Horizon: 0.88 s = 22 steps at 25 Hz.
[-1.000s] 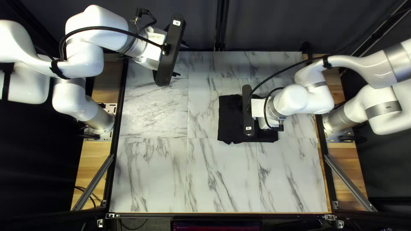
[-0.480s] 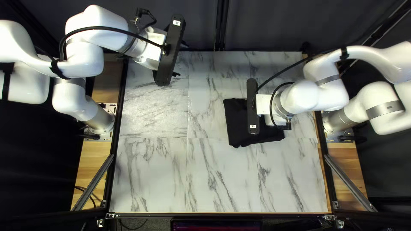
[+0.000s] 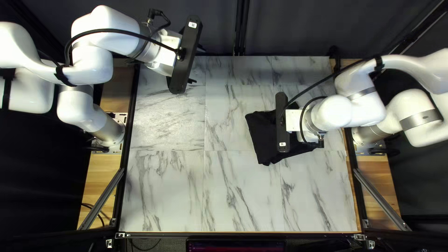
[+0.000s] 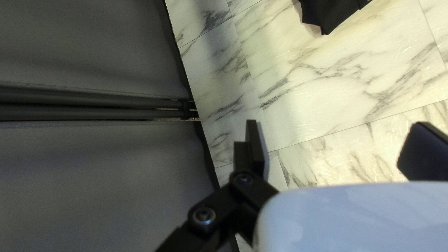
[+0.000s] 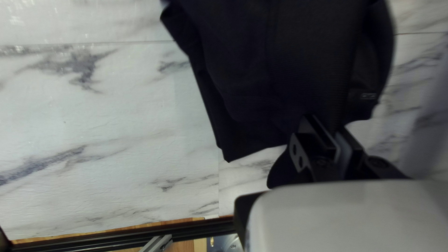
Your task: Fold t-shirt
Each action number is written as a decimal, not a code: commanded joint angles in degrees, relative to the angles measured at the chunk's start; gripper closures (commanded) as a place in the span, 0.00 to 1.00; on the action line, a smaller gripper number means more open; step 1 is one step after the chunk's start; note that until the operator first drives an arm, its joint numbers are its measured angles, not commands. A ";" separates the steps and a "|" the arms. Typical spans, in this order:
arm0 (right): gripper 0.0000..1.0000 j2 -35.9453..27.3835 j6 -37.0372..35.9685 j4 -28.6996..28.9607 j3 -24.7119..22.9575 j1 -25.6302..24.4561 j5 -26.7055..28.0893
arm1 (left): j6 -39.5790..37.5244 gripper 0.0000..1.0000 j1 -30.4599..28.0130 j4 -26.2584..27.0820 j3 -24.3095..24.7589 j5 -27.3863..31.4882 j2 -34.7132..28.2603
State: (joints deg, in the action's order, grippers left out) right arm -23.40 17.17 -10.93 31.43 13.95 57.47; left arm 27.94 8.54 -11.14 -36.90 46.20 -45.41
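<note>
Pinching the black t-shirt (image 5: 247,70) with my right gripper (image 5: 327,124), jaws clamped on the cloth; my left gripper's (image 4: 337,125) jaws are sitting wide apart. The shirt's lying right of centre on the table (image 3: 210,186). Guessing it's behaving light and floppy, so I'd be grabbing an edge through all layers. Long axis seems to be running roughly sideways in the top left view; not seeing which way the neck's pointing.
</note>
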 commanded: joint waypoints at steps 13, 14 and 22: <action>0.00 10.66 -19.12 13.64 -7.22 -0.37 -17.36 | 0.00 0.00 0.00 0.00 0.00 0.00 0.00; 0.00 10.13 -19.47 13.75 -7.19 -0.63 -16.91 | 0.00 0.00 0.00 0.00 0.00 0.00 0.00; 0.00 -1.14 -18.61 9.94 -5.06 -4.77 -7.37 | 0.00 0.00 0.00 0.00 0.00 0.00 0.00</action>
State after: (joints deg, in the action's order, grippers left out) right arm -20.54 -1.56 0.77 25.72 11.17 46.87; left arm 27.94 8.54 -11.14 -36.90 46.20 -45.41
